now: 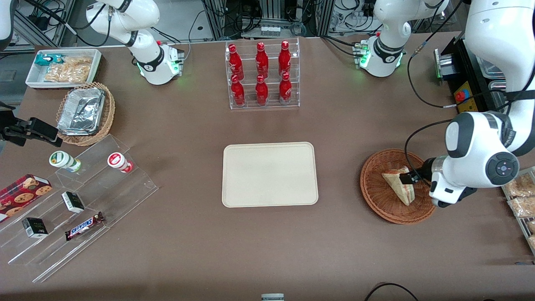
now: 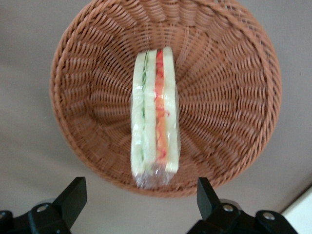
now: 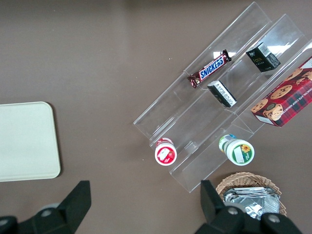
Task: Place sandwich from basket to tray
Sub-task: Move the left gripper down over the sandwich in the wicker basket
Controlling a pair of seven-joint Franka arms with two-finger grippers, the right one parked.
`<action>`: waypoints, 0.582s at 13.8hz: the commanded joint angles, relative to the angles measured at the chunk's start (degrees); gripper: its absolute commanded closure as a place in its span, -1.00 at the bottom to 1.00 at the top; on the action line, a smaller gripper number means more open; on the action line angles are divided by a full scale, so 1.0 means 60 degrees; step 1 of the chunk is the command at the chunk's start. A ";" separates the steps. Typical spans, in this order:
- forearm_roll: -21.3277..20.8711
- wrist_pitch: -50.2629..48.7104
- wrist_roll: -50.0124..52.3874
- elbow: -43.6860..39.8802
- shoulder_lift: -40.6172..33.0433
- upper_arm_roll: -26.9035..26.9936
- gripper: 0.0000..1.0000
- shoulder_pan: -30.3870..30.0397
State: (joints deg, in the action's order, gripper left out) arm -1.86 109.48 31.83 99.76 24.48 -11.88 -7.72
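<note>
The tool point(image 2: 139, 197) hovers over the basket point(image 2: 234, 97) with its fingers wide apart, and the sandwich point(image 2: 155, 117) inside looks light, soft and slippery-wrapped, best pinched gently across its bread faces.

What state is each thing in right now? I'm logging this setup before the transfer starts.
Clear-wrapped triangular white-bread sandwich: lying in the basket, wrap intact.
Round reddish-brown wicker basket: upright, holding only the sandwich.
Flat cream-beige rectangular tray: nothing on it.
Left arm's hand: open, over the basket, fingers not touching the sandwich.
</note>
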 commanded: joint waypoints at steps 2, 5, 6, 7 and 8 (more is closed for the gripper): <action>-0.0026 0.1101 0.0905 0.0351 0.0240 -0.0026 -1.00 0.0084; -0.0012 0.1732 0.0978 0.0615 0.0534 -0.0026 -1.00 0.0085; -0.0012 0.1951 0.0993 0.0659 0.0607 -0.0041 -1.00 0.0085; -0.0012 0.2113 0.1008 0.0717 0.0709 -0.0041 -1.00 0.0085; -0.0012 0.2346 0.1022 0.0805 0.0739 -0.0041 -1.00 0.0099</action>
State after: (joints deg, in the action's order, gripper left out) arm -1.86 120.97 36.75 103.42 28.75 -12.09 -7.45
